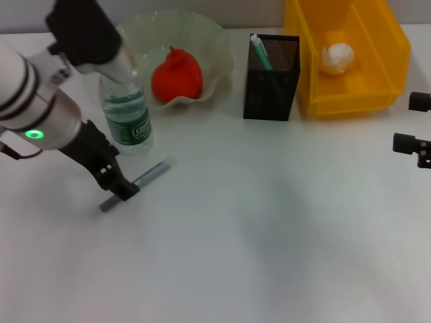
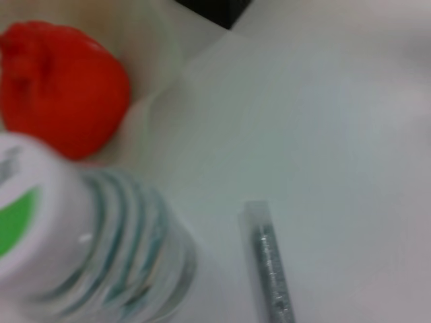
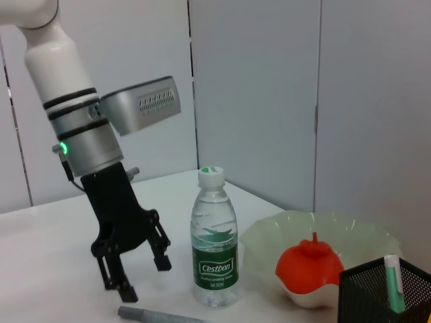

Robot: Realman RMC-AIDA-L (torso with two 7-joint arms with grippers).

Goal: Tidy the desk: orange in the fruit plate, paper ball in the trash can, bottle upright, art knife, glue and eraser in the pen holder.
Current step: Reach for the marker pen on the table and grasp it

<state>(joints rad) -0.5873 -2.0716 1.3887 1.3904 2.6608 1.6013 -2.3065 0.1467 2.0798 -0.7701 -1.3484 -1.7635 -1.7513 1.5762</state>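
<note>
The silver-grey glue (image 1: 138,182) lies on the white desk in front of the bottle. My left gripper (image 1: 116,183) is open and empty, its fingertips (image 3: 125,291) just above the glue's near end (image 3: 158,315). The bottle (image 1: 128,118) stands upright beside the fruit plate (image 1: 215,47), which holds the orange (image 1: 176,75). The art knife (image 1: 261,52) stands in the pen holder (image 1: 271,84). The paper ball (image 1: 338,57) lies in the trash can (image 1: 377,74). The eraser is not in view. The left wrist view shows the glue (image 2: 269,269), bottle (image 2: 101,256) and orange (image 2: 64,94).
My right gripper (image 1: 414,124) is parked at the right edge of the desk, open and empty. The containers stand in a row along the back. White desk surface stretches across the middle and front.
</note>
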